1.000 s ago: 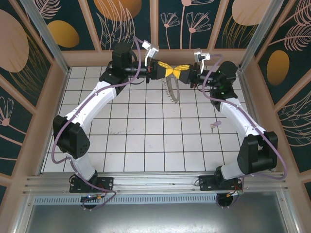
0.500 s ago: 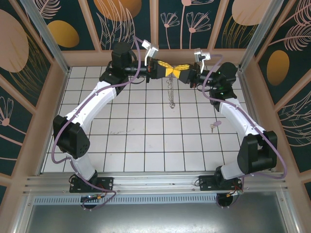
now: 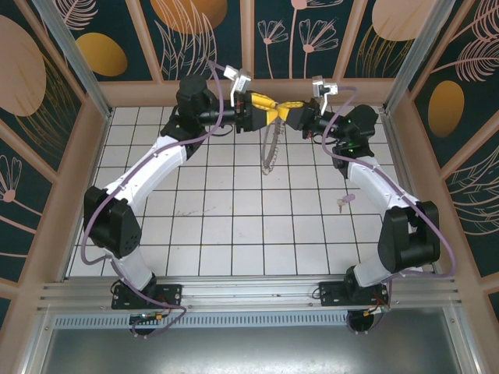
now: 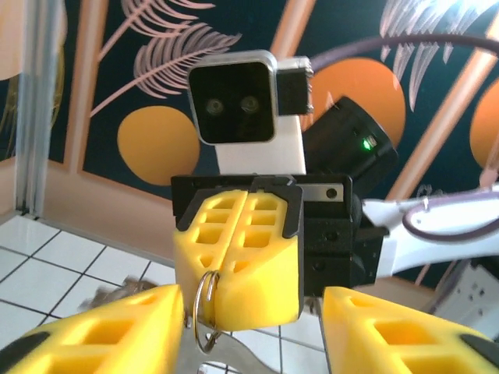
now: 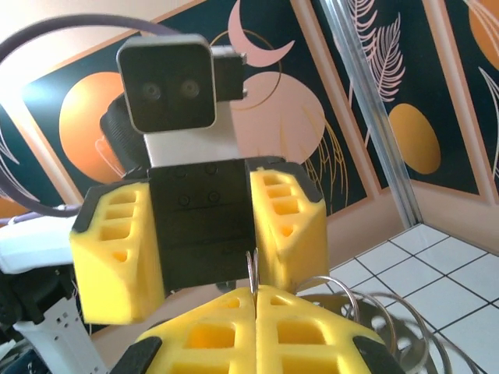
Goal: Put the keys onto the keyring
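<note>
Keyring (image 3: 270, 152) hung at 12 o'clock over tile floor (image 3: 218, 226); thin pale hoop, long axis 12-to-6, fringed with small wire loops. Right gripper (image 5: 256, 308) pressed together on one loop. Left gripper (image 4: 249, 335) held apart, flanking it. Key (image 3: 341, 202) noted at 4 o'clock, heading unreadable.

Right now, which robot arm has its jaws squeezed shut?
The right arm's jaws: they are pressed together on a small wire ring, while the left arm's jaws stand wide apart on either side.

right claw (image 4: 245, 261) blocks left claw (image 3: 261, 107)
</note>
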